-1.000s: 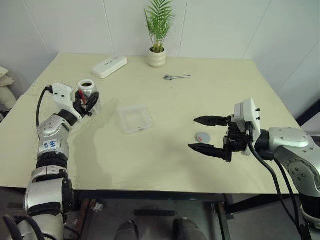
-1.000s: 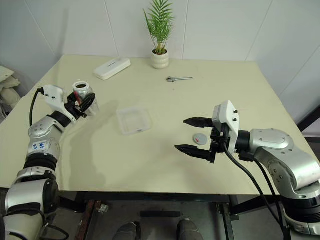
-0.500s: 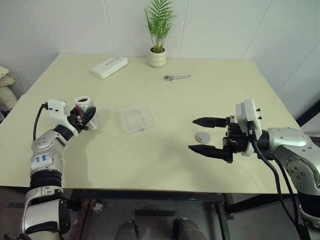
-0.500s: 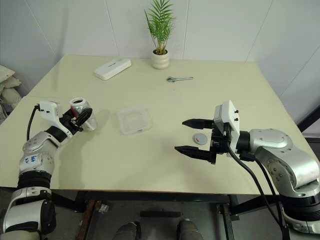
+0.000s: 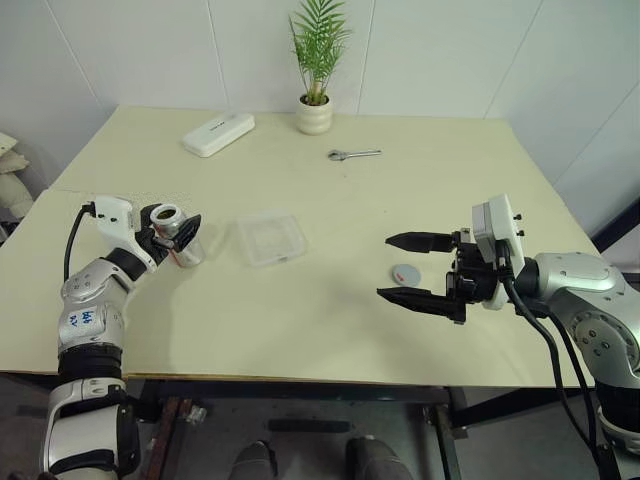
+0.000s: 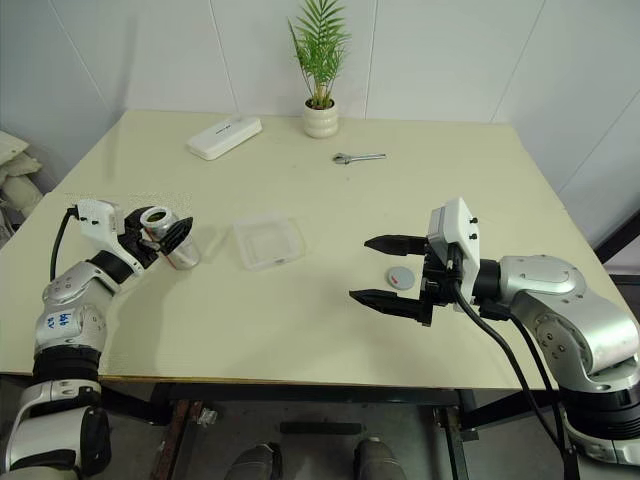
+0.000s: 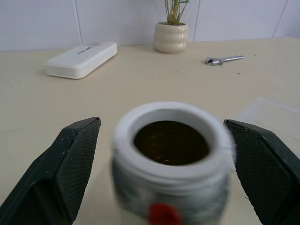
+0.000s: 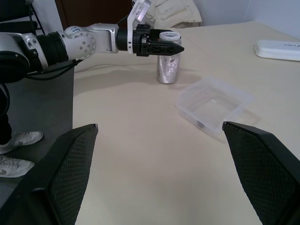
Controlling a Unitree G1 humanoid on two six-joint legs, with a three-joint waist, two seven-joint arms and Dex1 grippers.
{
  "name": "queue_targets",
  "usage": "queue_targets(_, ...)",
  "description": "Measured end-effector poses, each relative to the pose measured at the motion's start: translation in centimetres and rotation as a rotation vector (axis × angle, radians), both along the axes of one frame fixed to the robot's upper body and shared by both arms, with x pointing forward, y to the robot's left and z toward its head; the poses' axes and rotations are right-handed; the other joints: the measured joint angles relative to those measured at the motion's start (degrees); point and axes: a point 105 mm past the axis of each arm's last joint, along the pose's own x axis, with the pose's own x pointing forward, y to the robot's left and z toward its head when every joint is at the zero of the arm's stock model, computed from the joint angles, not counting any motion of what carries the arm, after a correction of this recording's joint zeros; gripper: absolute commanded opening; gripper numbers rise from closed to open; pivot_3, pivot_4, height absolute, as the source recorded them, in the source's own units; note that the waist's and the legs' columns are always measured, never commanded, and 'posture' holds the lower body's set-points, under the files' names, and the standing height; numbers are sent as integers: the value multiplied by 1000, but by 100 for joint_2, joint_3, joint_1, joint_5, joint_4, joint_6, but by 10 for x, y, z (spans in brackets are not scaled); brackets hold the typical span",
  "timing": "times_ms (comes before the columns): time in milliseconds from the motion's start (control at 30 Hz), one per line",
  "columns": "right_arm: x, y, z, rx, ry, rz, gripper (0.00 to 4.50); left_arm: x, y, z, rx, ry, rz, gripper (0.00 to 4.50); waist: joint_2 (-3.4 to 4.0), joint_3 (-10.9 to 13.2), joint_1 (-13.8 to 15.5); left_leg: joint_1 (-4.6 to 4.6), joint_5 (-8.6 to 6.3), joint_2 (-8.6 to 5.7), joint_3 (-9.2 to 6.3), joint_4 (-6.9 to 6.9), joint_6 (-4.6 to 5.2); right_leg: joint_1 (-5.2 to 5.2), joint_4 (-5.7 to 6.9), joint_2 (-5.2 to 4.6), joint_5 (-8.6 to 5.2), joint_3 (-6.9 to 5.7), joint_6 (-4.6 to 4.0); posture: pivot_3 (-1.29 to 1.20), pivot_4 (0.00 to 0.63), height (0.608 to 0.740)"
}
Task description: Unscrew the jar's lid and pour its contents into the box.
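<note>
left wrist view puts the open-mouthed jar point(image 7: 171, 161) standing on the table point(image 5: 330, 300) between your left gripper point(image 5: 172, 232)'s spread fingers, not pinched. in the left eye view it sits at left-centre, the clear box point(image 5: 271, 236) near it toward mid-frame, the lid point(image 5: 405, 273) lying between the right gripper point(image 5: 412, 270)'s wide-open fingers. if you regrasp, centre the jar between the pads, squeeze squarely, then tip it over the box.
</note>
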Motion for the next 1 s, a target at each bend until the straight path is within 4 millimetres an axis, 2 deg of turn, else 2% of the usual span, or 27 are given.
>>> queue_targets(133,3,0,1,-2,0,-5,4500,-4,-3,3,14,-6,-9,4475,0,0,-8,0,0,0,1,-3,0,0,-4,0,1,1,-1,0,150,740)
queue_targets(333,4,1,0,-4,1,3,4500,-15,2,-8,42,51,-3,4475,0,0,-52,-2,-1,0,2,-8,1,-2,-9,0,1,3,-1,0,150,740)
queue_targets(667,4,1,2,-5,-7,16,4500,-31,9,-3,108,65,1,4475,0,0,-151,-1,-1,0,5,-12,1,-4,-13,-1,1,9,-2,0,150,740)
queue_targets(1000,4,-3,3,-34,-7,13,4500,-66,36,-8,156,181,-62,4475,-1,0,-160,-2,-5,1,15,-28,3,-10,-36,-8,-3,13,-14,0,150,740)
